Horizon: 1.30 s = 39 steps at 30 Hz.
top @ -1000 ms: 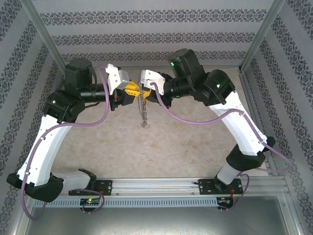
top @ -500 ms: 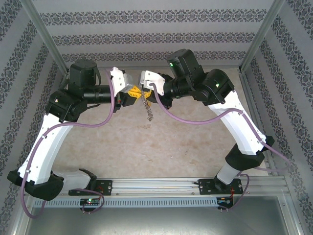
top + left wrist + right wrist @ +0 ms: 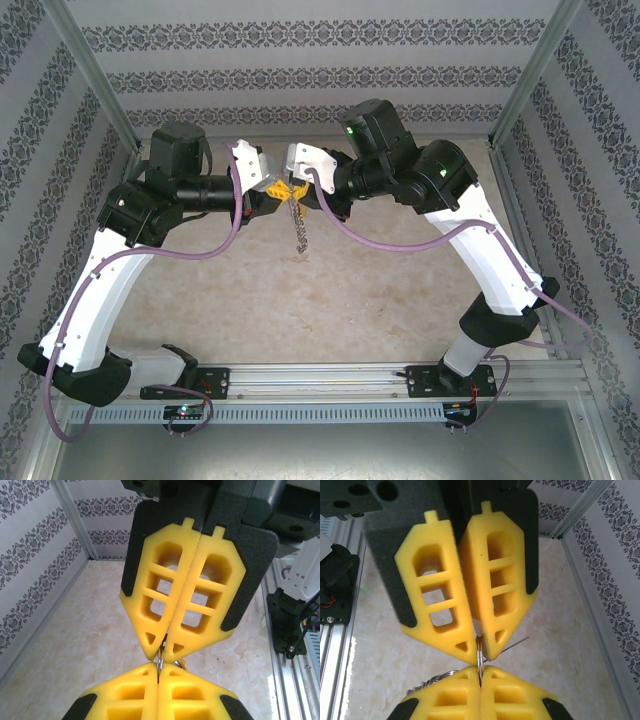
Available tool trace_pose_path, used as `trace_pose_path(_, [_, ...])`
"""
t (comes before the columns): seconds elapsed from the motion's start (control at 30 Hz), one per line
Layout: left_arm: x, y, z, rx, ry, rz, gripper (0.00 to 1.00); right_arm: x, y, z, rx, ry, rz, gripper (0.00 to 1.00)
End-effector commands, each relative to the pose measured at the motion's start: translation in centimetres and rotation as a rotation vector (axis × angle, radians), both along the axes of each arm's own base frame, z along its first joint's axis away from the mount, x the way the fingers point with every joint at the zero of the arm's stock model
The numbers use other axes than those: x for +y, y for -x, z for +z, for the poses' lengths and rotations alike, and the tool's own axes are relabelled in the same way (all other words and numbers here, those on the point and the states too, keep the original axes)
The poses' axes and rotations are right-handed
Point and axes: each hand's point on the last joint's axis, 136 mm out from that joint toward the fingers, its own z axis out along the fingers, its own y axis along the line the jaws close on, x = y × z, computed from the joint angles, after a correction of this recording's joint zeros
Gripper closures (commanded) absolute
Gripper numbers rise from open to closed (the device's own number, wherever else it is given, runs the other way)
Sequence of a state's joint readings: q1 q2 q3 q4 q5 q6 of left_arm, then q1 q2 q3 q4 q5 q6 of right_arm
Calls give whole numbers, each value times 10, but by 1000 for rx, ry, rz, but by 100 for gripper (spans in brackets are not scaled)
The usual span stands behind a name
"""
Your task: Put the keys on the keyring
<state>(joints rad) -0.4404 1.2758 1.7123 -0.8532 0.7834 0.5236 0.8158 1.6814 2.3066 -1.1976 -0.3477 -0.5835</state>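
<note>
Both grippers meet tip to tip above the back middle of the table. My left gripper point(image 3: 273, 191) and right gripper point(image 3: 297, 189) are each shut on the keyring point(image 3: 286, 190). Edge-on, the keyring point(image 3: 160, 657) is a thin double silver wire pinched between my left gripper point(image 3: 158, 672) below and the right arm's yellow fingers point(image 3: 200, 595) above. In the right wrist view the keyring point(image 3: 479, 653) runs from my right gripper point(image 3: 480, 672) up into the left arm's yellow fingers point(image 3: 440, 605). A chain hangs below as a silvery string; part of it point(image 3: 427, 681) shows behind my right fingers.
The beige marbled tabletop point(image 3: 330, 300) lies under the hanging chain. Patterned walls with metal posts point(image 3: 95, 75) close in the left, back and right sides. An aluminium rail point(image 3: 330, 378) carrying both arm bases runs along the near edge.
My left gripper has moved right to meet the right gripper and shut on the keyring. The hanging chain swung slightly. The right arm has stayed put.
</note>
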Motion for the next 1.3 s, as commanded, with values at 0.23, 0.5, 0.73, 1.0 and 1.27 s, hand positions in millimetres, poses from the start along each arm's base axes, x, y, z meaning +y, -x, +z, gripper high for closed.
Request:
trace_pose_path(0.23, [-4, 12, 18, -17, 36, -41, 100, -1, 10, 15, -1, -68, 8, 83])
trace_pose_path(0.5, [-5, 15, 27, -11, 79, -62, 100, -14, 7, 27, 24, -160, -54, 74])
trace_pose_path(0.73, [-5, 17, 35, -15, 112, -76, 100, -19, 5, 35, 85, -243, -58, 78])
trace_pose_path(1.0, [-3, 18, 49, -24, 159, -79, 100, -19, 9, 37, 165, -289, -22, 77])
trace_pose_path(1.27, [-3, 17, 60, -33, 198, -85, 100, -19, 20, 42, 230, -347, 38, 77])
